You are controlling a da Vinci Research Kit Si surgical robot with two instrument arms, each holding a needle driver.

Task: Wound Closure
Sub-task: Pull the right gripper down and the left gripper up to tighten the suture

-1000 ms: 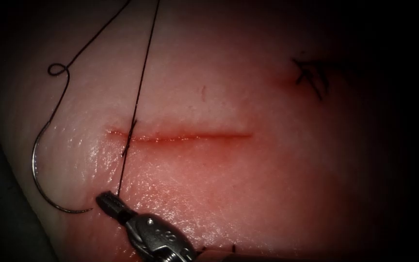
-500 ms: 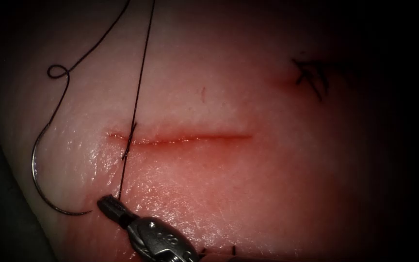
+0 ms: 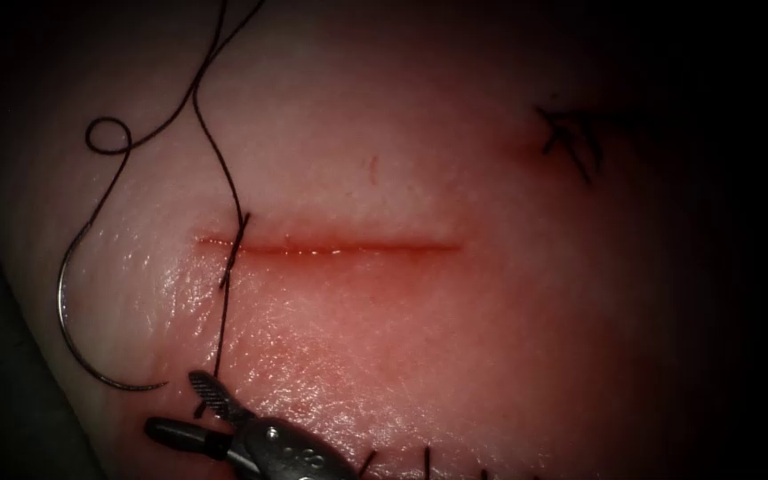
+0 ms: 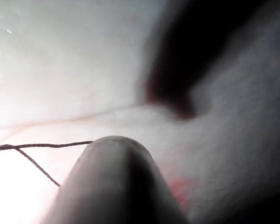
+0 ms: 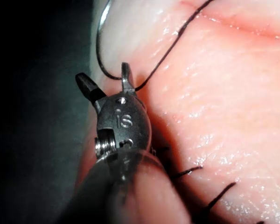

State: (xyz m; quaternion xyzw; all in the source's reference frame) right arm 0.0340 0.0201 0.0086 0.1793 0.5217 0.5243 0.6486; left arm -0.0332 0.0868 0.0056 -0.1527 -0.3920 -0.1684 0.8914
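Your right tool [image 3: 180, 404] sits at the tissue's [image 3: 491, 338] near edge, jaws spread wide, holding nothing. Thread [image 3: 221, 329] ends beside them; needle [image 3: 73, 338] lies free, left of the cut [image 3: 331, 249].

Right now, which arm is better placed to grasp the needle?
Right, probably. The right tool has its jaws open, holding nothing, close beside the tip of the needle, which lies free on the tissue left of the cut. The left tool's reach cannot be judged.
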